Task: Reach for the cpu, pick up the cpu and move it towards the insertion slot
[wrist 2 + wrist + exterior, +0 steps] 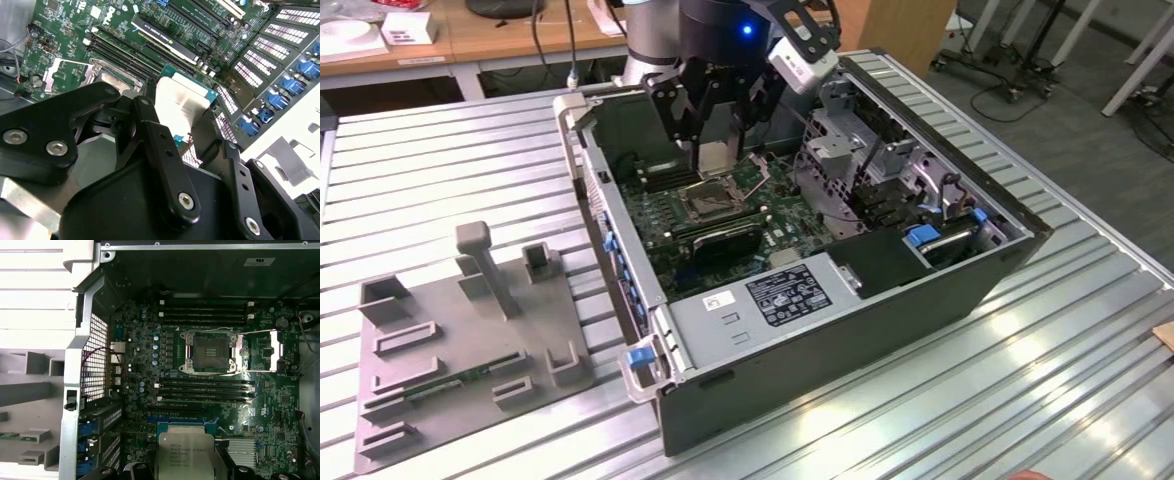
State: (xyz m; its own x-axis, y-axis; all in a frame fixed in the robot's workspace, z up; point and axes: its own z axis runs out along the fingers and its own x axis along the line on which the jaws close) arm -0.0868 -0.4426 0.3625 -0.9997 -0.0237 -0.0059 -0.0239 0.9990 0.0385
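A slatted metal worktop (440, 180) carried an open computer case (854, 330) lying on its side, and a grey tray (467, 350) with upright fixtures sat toward the worktop's edge on the exterior view's left, well apart from the arm. A narrow green circuit strip (450, 383) lay in one of the tray's channels. Inside the case the green motherboard (781, 215) was exposed, with long black memory slots (205, 387) running on either side of the socket.

The gripper (716, 160) hung over the case's far end, above the motherboard. Its black fingers (160, 145) were closed on the cpu (185, 452), a pale silver square chip gripped by its opposite edges and held clear of the board; it showed in both wrist views, lid facing the first wrist camera.

The insertion slot (210, 352) sat in the middle of the motherboard between the two banks of memory slots, its silver frame swung open and its dark centre bare. In the exterior view the chip hung near the socket (714, 200), just above and a little behind it.

By my reading, reaching and picking up were done, and the carry toward the slot was well advanced; only the last closing of the gap over the socket remained.
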